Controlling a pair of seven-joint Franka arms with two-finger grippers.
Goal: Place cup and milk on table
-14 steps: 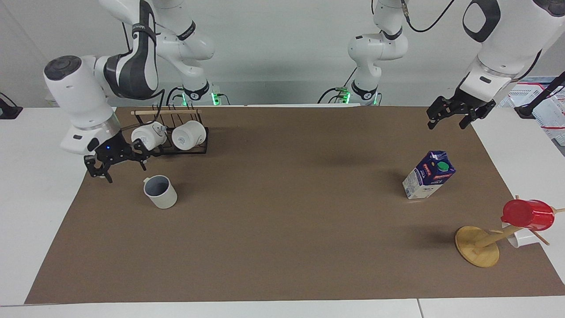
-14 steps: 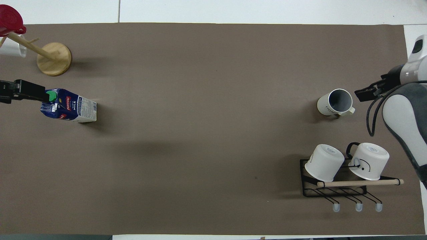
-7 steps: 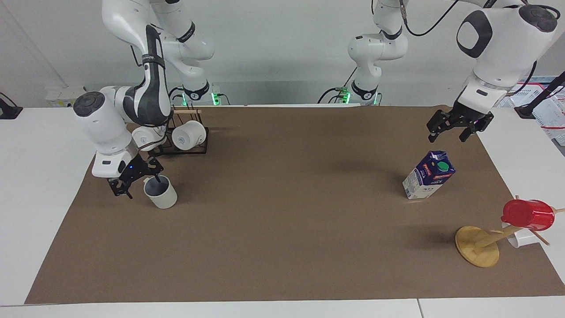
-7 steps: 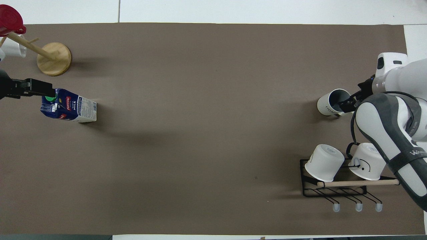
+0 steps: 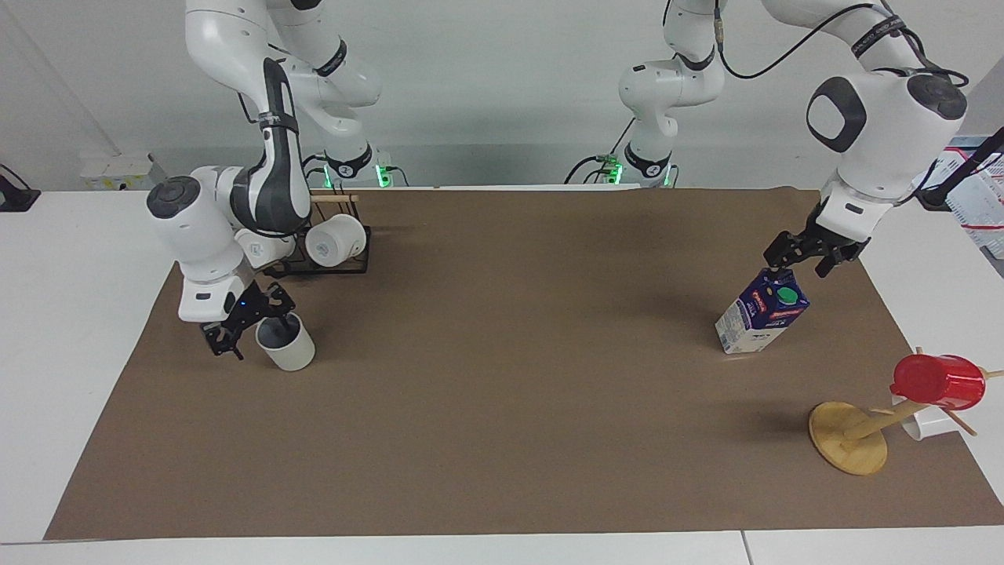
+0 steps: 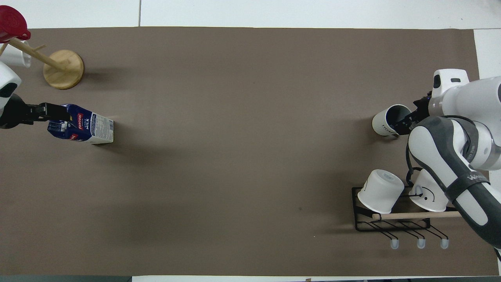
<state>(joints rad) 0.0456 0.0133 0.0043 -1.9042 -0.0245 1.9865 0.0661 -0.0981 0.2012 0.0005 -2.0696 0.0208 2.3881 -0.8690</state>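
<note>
The cup (image 5: pixel 289 349) stands upright on the brown sheet of the table (image 5: pixel 510 377), toward the right arm's end; it also shows in the overhead view (image 6: pixel 385 121). My right gripper (image 5: pixel 252 333) is open and low at the cup's handle side, with one finger at the rim and the other outside. The milk (image 5: pixel 759 315) stands toward the left arm's end; it also shows in the overhead view (image 6: pixel 86 128). My left gripper (image 5: pixel 796 267) is open just over the carton's gable top, and shows there from overhead too (image 6: pixel 53 113).
A black wire rack (image 5: pixel 329 263) with two white mugs (image 5: pixel 336 239) stands nearer to the robots than the cup. A wooden mug tree (image 5: pixel 849 437) holding a red cup (image 5: pixel 941 382) stands farther from the robots than the milk.
My right gripper has come down to the cup's rim. My left gripper has come down onto the top of the milk. Cup and milk have not moved.
</note>
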